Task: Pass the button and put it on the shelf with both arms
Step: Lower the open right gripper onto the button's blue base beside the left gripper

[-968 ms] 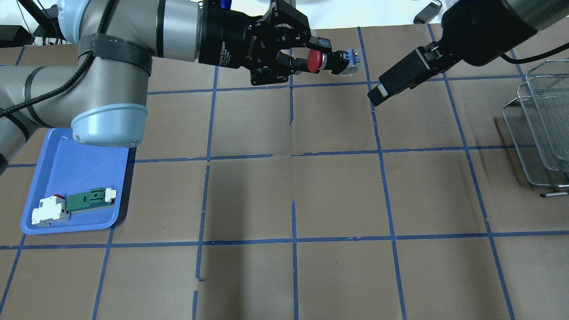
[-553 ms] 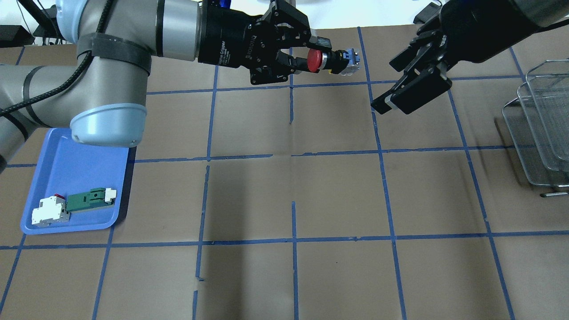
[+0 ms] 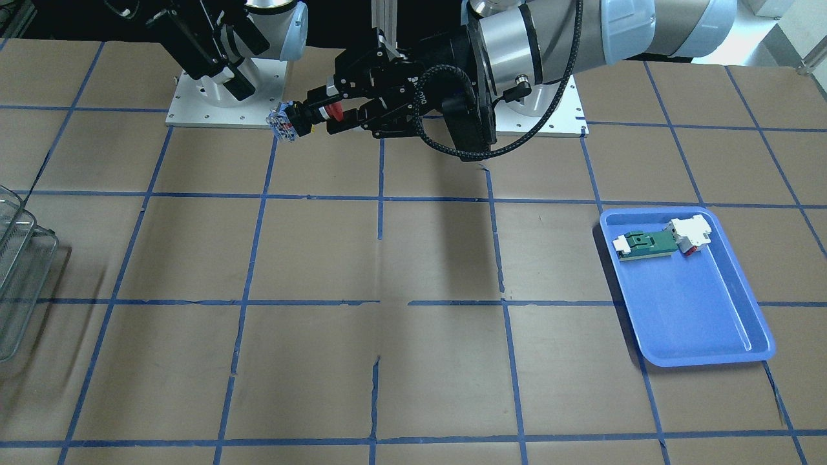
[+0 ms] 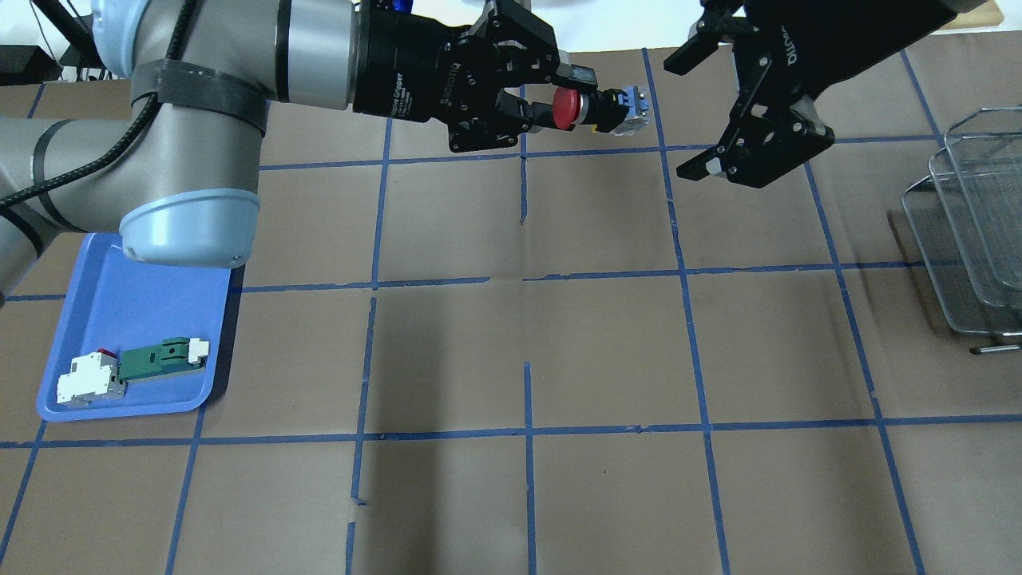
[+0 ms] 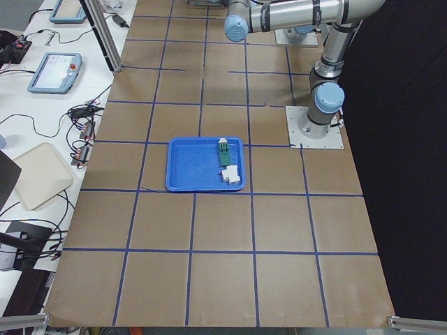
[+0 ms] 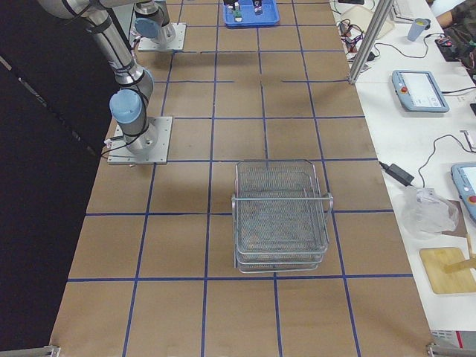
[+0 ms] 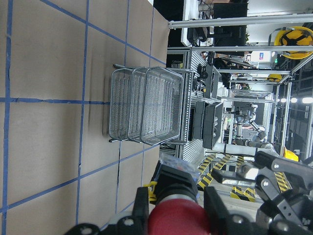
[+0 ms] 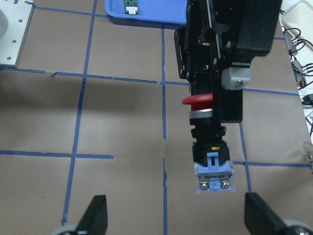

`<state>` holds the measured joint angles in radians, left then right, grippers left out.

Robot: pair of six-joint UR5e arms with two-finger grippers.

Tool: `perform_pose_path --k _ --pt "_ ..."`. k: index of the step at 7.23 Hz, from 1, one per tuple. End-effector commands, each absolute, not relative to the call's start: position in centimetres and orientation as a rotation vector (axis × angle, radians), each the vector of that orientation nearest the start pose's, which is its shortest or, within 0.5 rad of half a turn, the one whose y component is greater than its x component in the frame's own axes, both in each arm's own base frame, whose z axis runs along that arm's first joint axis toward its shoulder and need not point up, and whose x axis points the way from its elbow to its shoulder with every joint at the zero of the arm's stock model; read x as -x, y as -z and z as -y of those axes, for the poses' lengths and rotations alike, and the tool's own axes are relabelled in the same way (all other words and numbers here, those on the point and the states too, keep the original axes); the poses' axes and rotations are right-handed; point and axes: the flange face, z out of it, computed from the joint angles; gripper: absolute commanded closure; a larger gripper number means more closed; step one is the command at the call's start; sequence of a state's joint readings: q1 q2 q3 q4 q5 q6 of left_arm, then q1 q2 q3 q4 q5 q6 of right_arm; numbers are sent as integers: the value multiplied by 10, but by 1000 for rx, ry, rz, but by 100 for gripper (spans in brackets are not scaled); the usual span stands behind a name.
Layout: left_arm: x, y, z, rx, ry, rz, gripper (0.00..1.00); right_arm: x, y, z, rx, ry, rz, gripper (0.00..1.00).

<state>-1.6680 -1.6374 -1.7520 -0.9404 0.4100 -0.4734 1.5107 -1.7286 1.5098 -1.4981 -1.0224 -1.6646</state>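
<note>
right claw (image 4: 677,118) has swung round since the earlier frames — now spread wide, facing the button (image 4: 603,110) at its blue base, not touching. left claw (image 4: 563,100) pinches its red head, held above the counter (image 4: 519,335). handover grasp looks next — shelf (image 4: 970,231) well apart.

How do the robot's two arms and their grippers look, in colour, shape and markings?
Both the left arm and the right arm are round silver-grey tubes with light-blue joint caps. A black cable runs along the left arm. The left gripper and the right gripper are black, two-fingered, with white ROBOTIQ lettering.
</note>
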Motion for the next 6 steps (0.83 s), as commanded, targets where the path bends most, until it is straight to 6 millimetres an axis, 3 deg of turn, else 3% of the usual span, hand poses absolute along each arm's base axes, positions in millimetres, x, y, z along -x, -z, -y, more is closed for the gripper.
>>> perform_pose_path --k 1,3,6 --pt "283 -498 482 -102 4 1947 100 -162 -602 448 2054 731 -1902 0" --pt "289 -507 478 -87 1 1945 100 -163 -587 462 1993 698 -1917 0" --pt "290 -507 477 -106 -13 1933 100 -164 -587 456 1974 678 -1922 0"
